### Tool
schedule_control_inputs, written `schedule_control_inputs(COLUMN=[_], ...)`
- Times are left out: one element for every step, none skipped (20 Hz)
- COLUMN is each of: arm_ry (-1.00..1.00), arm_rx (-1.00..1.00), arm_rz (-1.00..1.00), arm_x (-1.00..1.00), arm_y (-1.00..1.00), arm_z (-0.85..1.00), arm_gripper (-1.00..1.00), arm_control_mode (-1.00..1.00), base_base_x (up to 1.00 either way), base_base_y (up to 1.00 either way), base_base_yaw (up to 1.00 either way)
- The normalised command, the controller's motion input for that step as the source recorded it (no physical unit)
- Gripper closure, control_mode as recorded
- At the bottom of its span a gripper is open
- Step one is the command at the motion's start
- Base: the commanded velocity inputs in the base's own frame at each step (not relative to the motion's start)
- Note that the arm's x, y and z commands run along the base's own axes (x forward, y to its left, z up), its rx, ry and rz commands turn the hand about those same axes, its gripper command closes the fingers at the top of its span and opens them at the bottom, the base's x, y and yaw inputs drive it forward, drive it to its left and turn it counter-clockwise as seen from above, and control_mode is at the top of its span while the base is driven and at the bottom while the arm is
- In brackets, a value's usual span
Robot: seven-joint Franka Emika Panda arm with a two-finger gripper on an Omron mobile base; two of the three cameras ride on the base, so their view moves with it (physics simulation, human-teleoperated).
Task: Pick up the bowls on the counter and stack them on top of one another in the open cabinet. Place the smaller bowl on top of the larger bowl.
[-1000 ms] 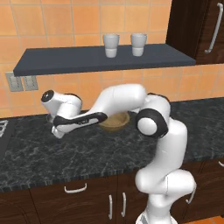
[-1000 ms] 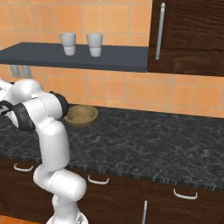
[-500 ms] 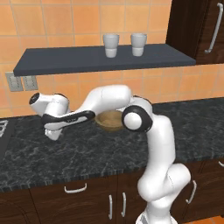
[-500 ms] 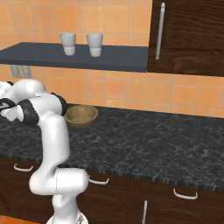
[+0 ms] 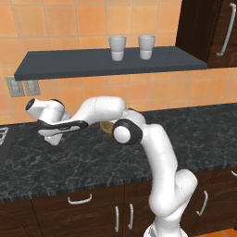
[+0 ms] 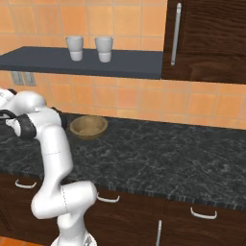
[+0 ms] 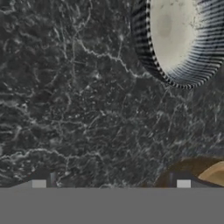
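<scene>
Since a second ago the arm has swung its hand further toward the left of the left base view, and its elbow now hides most of the larger bowl there.

- Gripper [image 7: 111, 183]: two pale tips at the bottom of the hand view, spread wide apart, holding nothing, over bare counter [image 7: 78, 109].
- Smaller bowl [image 7: 183, 35]: upper right of the hand view, pale inside, dark ribbed rim, resting on the counter, well apart from the tips.
- Larger bowl [image 6: 88, 127]: centre left of the right base view, on the counter near the tiled wall; its tan edge shows at the hand view's lower right.
- Open cabinet [image 5: 106, 62]: upper middle of the left base view, carrying two pale cups [image 5: 117, 48].
</scene>
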Motion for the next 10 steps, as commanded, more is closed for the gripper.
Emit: schedule_control_inputs(arm_ry=[0.02, 0.04, 0.06, 0.07, 0.07, 0.04, 0.02, 0.03, 0.04, 0.04], arm_rx=[-0.03, -0.01, -0.01, -0.01, -0.01, -0.03, -0.03, -0.03, -0.03, -0.03], arm_rz=[0.00, 0.00, 0.00, 0.00, 0.00, 0.00, 0.00, 0.00, 0.00, 0.00], arm_x=[0.61, 0.64, 0.60, 0.54, 0.49, 0.44, 0.44, 0.47, 0.49, 0.48], arm_y=[0.03, 0.04, 0.04, 0.04, 0.03, 0.00, 0.00, 0.00, 0.04, 0.06], arm_z=[-0.21, -0.21, -0.18, -0.21, -0.24, -0.25, -0.24, -0.22, -0.20, -0.21], arm_gripper=[-1.00, -1.00, -1.00, -1.00, -1.00, -1.00, -1.00, -1.00, -1.00, -1.00], arm_control_mode=[-1.00, -1.00, -1.00, -1.00, -1.00, -1.00, -1.00, -1.00, -1.00, -1.00], base_base_x=[0.00, 0.00, 0.00, 0.00, 0.00, 0.00, 0.00, 0.00, 0.00, 0.00], base_base_y=[0.00, 0.00, 0.00, 0.00, 0.00, 0.00, 0.00, 0.00, 0.00, 0.00], base_base_yaw=[0.00, 0.00, 0.00, 0.00, 0.00, 0.00, 0.00, 0.00, 0.00, 0.00])
